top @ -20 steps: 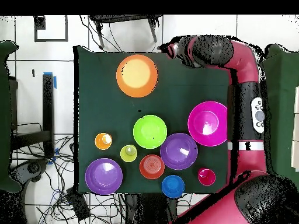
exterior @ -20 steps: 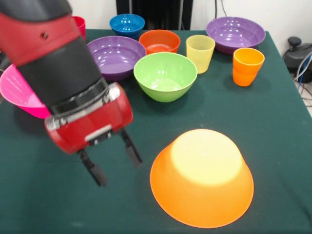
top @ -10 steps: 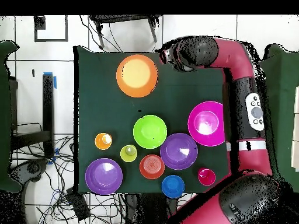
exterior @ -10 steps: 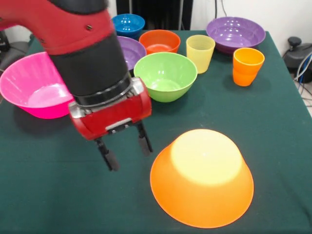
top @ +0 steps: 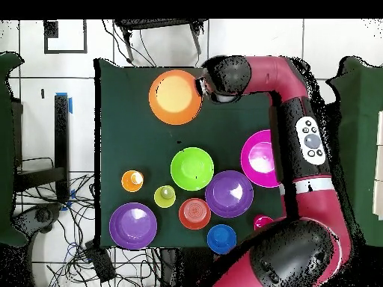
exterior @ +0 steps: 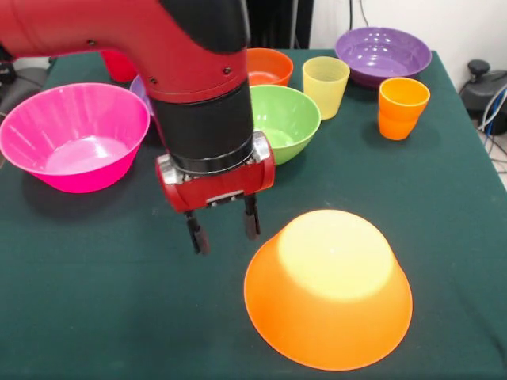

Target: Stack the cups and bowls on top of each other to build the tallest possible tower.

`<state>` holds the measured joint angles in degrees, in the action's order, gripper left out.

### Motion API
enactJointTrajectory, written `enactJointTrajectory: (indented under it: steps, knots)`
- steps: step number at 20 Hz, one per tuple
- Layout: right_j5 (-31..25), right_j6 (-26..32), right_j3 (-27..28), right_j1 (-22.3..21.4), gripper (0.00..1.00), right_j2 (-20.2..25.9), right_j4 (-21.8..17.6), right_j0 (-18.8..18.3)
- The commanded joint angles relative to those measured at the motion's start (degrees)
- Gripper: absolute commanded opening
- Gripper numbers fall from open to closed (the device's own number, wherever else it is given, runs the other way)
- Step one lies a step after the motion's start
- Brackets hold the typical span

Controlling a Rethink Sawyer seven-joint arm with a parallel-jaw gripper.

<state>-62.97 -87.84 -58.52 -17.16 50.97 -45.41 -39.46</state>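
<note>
An upturned orange bowl (exterior: 328,288) sits on the green table (exterior: 444,198), and the gripper (exterior: 223,229) hangs just beside it, jaws apart and empty. Behind the arm stand a pink bowl (exterior: 73,134), a lime bowl (exterior: 289,119), a red-orange bowl (exterior: 269,65) and a purple bowl (exterior: 383,54). A yellow cup (exterior: 325,85) and an orange cup (exterior: 402,108) stand upright between the lime and purple bowls.

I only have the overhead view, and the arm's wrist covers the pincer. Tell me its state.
Observer: In the front view the pincer is open and holds nothing.
Operator: Report where it sits against the large orange bowl.
Observer: It points down just beside the large orange bowl, with its tips apart from the bowl's sloping wall.
Operator: Confirm that bowl's orientation.
Observer: It is upturned, base up, with nothing stacked on it yet.
</note>
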Motion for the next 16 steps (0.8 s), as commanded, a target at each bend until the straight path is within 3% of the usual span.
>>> enactJointTrajectory:
  steps: [1,8,16]
  knots:
    - [4.7,-11.3,-5.5,-5.3,1.0,-12.0,-4.7,3.4]
    - [8.8,-14.2,-6.9,-7.4,1.0,-16.5,-5.1,5.9]
    - [13.2,-14.0,-6.2,-3.6,1.0,-19.5,-3.4,6.6]
